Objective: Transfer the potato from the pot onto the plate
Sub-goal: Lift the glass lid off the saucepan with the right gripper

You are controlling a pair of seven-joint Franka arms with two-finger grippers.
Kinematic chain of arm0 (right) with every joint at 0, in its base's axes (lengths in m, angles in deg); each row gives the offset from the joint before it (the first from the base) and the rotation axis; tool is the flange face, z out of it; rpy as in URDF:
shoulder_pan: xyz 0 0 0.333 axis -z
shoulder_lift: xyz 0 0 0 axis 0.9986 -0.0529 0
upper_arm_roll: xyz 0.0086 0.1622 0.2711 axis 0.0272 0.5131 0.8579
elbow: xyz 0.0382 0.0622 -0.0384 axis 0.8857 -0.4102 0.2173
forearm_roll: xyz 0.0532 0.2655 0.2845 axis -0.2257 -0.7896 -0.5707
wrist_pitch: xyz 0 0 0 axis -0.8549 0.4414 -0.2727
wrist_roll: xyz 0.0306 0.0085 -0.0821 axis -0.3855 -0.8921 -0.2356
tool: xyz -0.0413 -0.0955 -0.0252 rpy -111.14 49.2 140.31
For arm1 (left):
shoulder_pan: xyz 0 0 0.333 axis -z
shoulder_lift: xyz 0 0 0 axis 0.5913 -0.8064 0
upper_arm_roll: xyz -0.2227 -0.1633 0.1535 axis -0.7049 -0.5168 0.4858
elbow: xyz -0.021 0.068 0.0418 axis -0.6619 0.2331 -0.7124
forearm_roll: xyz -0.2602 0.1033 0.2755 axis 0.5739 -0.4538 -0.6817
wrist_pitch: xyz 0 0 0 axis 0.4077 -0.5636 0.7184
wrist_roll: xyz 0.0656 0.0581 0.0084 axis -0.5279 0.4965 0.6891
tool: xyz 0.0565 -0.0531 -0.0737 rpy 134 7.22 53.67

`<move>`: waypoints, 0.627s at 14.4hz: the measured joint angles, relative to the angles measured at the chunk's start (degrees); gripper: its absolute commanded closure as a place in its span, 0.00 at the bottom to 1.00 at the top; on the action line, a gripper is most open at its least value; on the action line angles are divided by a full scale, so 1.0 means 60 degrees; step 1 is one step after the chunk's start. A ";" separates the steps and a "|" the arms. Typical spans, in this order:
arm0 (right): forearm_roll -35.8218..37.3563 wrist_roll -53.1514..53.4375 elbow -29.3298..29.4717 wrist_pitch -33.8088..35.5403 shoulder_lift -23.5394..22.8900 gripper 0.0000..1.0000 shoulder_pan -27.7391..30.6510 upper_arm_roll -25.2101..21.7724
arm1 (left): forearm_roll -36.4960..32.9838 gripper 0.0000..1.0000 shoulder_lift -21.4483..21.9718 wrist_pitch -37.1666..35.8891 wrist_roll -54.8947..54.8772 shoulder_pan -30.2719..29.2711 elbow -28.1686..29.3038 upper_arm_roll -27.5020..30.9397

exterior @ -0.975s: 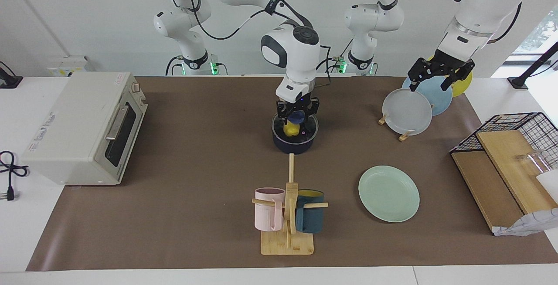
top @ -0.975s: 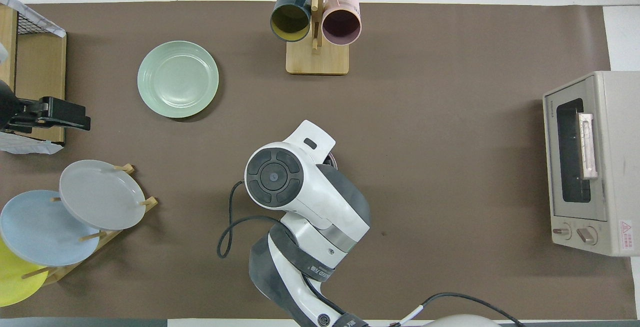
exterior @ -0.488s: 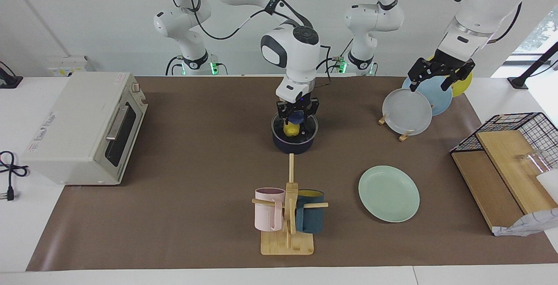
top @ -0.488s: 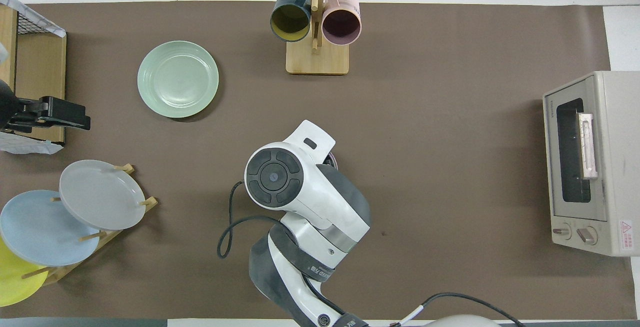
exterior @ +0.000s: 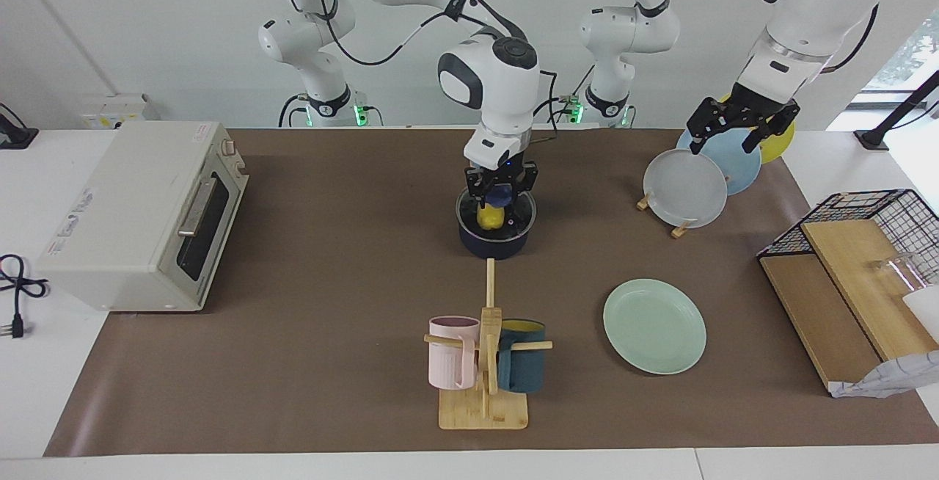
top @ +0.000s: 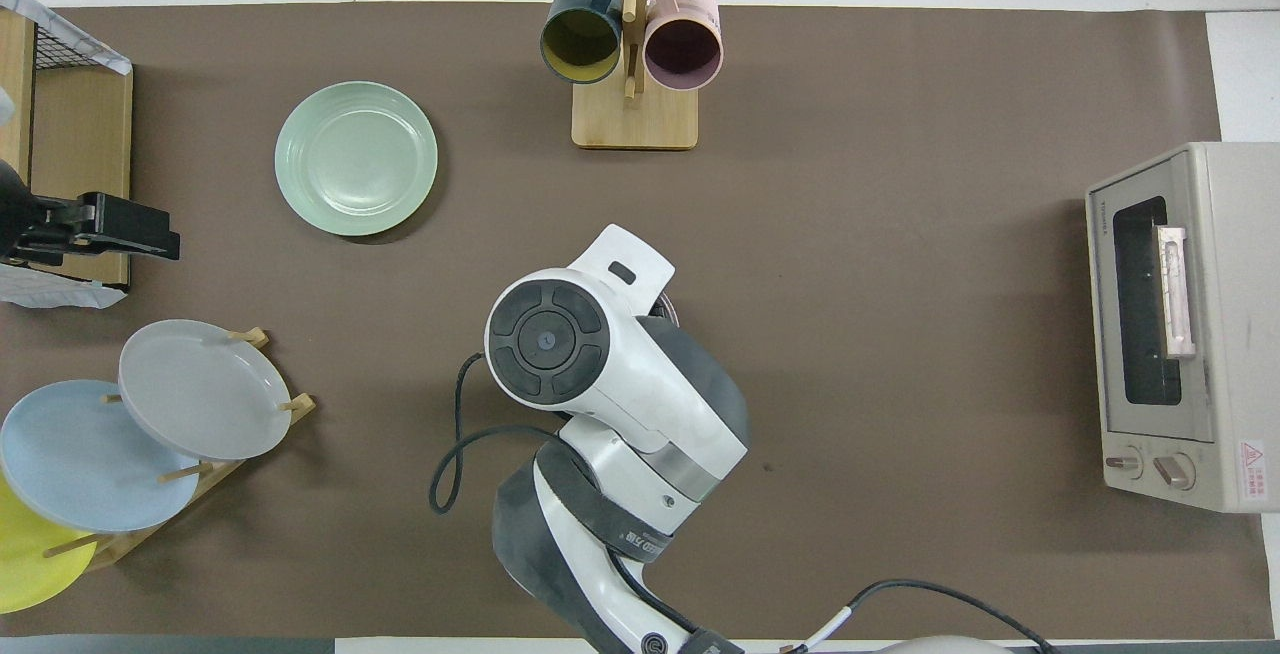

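Right gripper (exterior: 499, 200): black two-finger claw, pointing straight down over the pot at the middle of the table; its fingers are clenched on the blue knob of the pot's glass lid.
Potato (exterior: 489, 216): small bright yellow lumpy toy potato, in the pot, under the glass lid that the right gripper holds. Whether it touches the pot's bottom cannot be told.
Pot (exterior: 493, 242): small round dark navy saucepan with a black inside, standing on the brown table cover; in the overhead view the right arm hides nearly all of it.
Plate (exterior: 654, 326): round flat pale mint-green plate, bare, lying farther from the robots than the pot and toward the left arm's end of the table, well apart from the pot.
Left gripper (exterior: 741, 125): black claw hanging with its fingers spread, over the plate rack at the left arm's end; this arm waits.
Plate rack (exterior: 681, 228): wooden rack holding a grey-white plate (exterior: 684, 188), a light blue plate (exterior: 731, 158) and a yellow plate (exterior: 779, 139) on edge.
Mug stand (exterior: 484, 399): wooden stand carrying a pink mug (exterior: 450, 351) and a dark teal mug (exterior: 521, 367), farther from the robots than the pot.
Toaster oven (exterior: 139, 213): off-white box at the right arm's end.
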 measured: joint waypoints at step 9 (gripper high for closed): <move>-0.0310 -0.4901 0.0325 0.0435 0.0128 0.71 0.3478 -0.0097 | 0.0007 0.00 0.0000 0.0200 0.0050 0.0080 0.0000 -0.0055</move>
